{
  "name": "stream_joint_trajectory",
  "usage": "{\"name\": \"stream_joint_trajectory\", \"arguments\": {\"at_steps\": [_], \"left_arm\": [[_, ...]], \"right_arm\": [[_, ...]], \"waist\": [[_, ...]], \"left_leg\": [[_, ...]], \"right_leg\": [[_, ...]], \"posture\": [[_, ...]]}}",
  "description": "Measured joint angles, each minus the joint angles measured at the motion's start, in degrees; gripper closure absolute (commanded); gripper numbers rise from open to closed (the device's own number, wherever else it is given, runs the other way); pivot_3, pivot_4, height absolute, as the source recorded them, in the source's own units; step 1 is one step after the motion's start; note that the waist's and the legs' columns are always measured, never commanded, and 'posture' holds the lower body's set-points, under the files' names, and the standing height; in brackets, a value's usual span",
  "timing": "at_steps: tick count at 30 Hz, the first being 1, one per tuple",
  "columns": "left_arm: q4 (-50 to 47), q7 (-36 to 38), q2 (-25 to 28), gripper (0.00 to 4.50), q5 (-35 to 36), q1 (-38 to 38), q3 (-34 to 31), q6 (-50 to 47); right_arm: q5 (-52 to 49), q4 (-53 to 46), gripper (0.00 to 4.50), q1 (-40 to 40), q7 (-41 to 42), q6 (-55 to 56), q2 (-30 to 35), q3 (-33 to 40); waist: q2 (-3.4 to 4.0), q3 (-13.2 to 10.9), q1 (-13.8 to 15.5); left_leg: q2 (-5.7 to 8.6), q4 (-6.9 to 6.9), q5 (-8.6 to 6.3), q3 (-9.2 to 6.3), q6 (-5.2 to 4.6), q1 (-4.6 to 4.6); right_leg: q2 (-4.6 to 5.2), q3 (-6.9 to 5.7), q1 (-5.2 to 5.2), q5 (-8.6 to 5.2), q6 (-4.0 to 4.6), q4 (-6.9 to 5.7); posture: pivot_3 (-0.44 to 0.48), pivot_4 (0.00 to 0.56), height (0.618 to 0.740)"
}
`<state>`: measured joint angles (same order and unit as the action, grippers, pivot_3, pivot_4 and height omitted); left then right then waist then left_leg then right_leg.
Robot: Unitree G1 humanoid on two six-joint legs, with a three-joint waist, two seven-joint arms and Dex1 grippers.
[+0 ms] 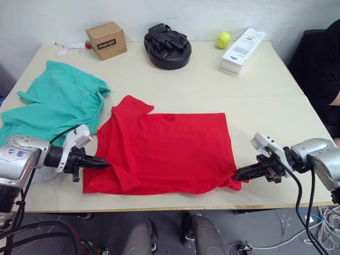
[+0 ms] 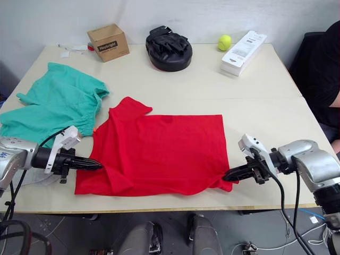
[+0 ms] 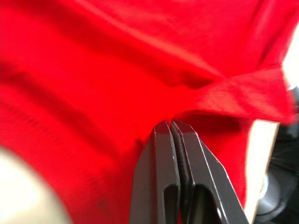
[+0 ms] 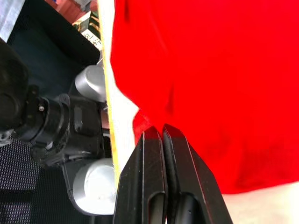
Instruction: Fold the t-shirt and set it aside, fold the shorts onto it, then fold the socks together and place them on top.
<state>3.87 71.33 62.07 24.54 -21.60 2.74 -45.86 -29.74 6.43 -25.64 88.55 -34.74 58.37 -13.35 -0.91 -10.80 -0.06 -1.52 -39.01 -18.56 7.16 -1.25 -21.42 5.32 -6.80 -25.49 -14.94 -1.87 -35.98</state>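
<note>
The red t-shirt (image 1: 170, 151) lies spread on the table's front middle, one sleeve pointing towards the back left. My left gripper (image 1: 106, 164) is shut on the fabric at its front left edge, where creases gather at the fingertips (image 3: 169, 125). My right gripper (image 1: 235, 174) is shut on the shirt's front right corner, close to the table edge (image 4: 161, 128). The teal-green shorts (image 1: 58, 103) lie crumpled at the left, touching the shirt's left side. A pale grey piece (image 2: 37, 178) under my left arm may be the socks; it is mostly hidden.
Along the back stand a cardboard box (image 1: 106, 40), a black padded mitt (image 1: 167, 47), a yellow tennis ball (image 1: 223, 39) and a long white box (image 1: 243, 50). A person in dark clothing (image 1: 324, 69) sits at the right. Bare table (image 1: 265, 106) lies right of the shirt.
</note>
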Motion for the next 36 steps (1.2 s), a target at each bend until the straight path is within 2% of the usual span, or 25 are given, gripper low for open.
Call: {"name": "stream_joint_trajectory", "arguments": {"at_steps": [11,18,19,21,24,27,32,33,34,36], "left_arm": [[2.8,-10.2,-5.4,4.48,1.0,-1.7,-4.8,-7.2],[3.9,-13.3,-5.9,4.48,0.1,-2.6,-4.8,-7.0],[3.9,-13.7,-6.0,4.5,-0.1,-2.6,-4.8,-6.5],[4.0,-14.1,-6.2,4.5,-0.3,-2.6,-4.8,-5.9],[4.7,-14.5,-7.2,4.5,-0.6,-2.5,-4.8,-4.6],[5.4,-15.0,-7.8,3.91,-0.6,-2.5,-4.8,-4.1],[4.9,-15.8,-8.3,2.37,0.0,-2.4,-7.2,-3.3],[4.1,-15.7,-8.1,1.98,0.2,-2.3,-8.3,-3.3],[2.3,-15.4,-7.5,1.72,0.9,-1.7,-9.7,-3.1],[-3.5,-13.8,-5.5,1.72,3.1,1.5,-13.7,-2.9]], "right_arm": [[3.2,9.3,4.5,-7.5,0.0,-1.3,-4.9,-0.2],[9.1,14.6,4.5,-8.5,0.3,3.3,-5.6,-3.2],[9.6,14.9,4.19,-8.5,0.4,4.3,-5.6,-3.5],[9.9,15.9,3.89,-8.6,0.6,5.6,-5.6,-4.2],[10.1,16.3,2.99,-9.9,0.7,6.2,-5.6,-4.2],[10.0,16.1,1.93,-10.1,0.7,6.9,-5.7,-4.0],[8.1,11.9,0.19,-9.2,-0.3,7.2,-6.3,1.4],[7.7,10.3,0.0,-8.7,-0.7,7.6,-6.3,2.9],[7.4,7.7,0.0,-7.2,-1.7,8.7,-6.2,5.2],[6.9,1.1,0.0,-2.5,-4.5,11.2,-6.1,9.6]], "waist": [[0.0,0.0,0.0],[0.0,0.0,0.0],[0.0,0.0,0.0],[0.0,0.0,0.0],[0.0,0.0,0.0],[-0.01,0.0,0.0],[-0.01,0.0,0.0],[-0.01,0.0,0.0],[-0.01,0.0,0.0],[-0.01,0.0,0.0]], "left_leg": [[0.0,-0.04,0.0,-0.02,0.02,0.0],[-0.01,-0.03,-0.02,-0.01,0.05,0.0],[-0.01,-0.03,-0.02,-0.01,0.06,0.01],[-0.01,-0.03,-0.01,-0.01,0.06,0.01],[-0.01,-0.05,-0.01,0.0,0.07,0.02],[-0.01,-0.05,-0.02,0.0,0.08,0.02],[-0.02,-0.04,-0.03,-0.02,0.1,0.02],[-0.03,-0.04,-0.04,-0.03,0.12,0.02],[-0.04,-0.03,-0.05,-0.04,0.14,0.0],[-0.05,0.03,-0.1,-0.05,0.19,0.0]], "right_leg": [[0.01,-0.01,0.0,0.0,-0.01,-0.06],[0.01,-0.01,0.0,0.0,0.0,-0.06],[0.01,-0.02,0.0,0.0,0.0,-0.06],[0.01,-0.01,0.0,0.0,0.0,-0.07],[0.01,0.01,0.0,0.0,0.0,-0.08],[0.01,0.0,0.0,0.01,0.0,-0.08],[0.02,-0.01,0.0,0.01,0.0,-0.08],[0.01,-0.02,0.0,0.01,0.0,-0.08],[0.01,-0.02,0.0,0.01,0.0,-0.06],[0.02,-0.02,0.0,0.0,-0.01,-0.01]], "posture": [[0.0,0.15,0.74],[0.0,0.15,0.74],[0.0,0.15,0.74],[0.0,0.15,0.74],[0.0,0.15,0.74],[0.0,0.15,0.74],[0.0,0.15,0.74],[0.0,0.15,0.74],[0.0,0.15,0.74],[0.0,0.15,0.74]]}}
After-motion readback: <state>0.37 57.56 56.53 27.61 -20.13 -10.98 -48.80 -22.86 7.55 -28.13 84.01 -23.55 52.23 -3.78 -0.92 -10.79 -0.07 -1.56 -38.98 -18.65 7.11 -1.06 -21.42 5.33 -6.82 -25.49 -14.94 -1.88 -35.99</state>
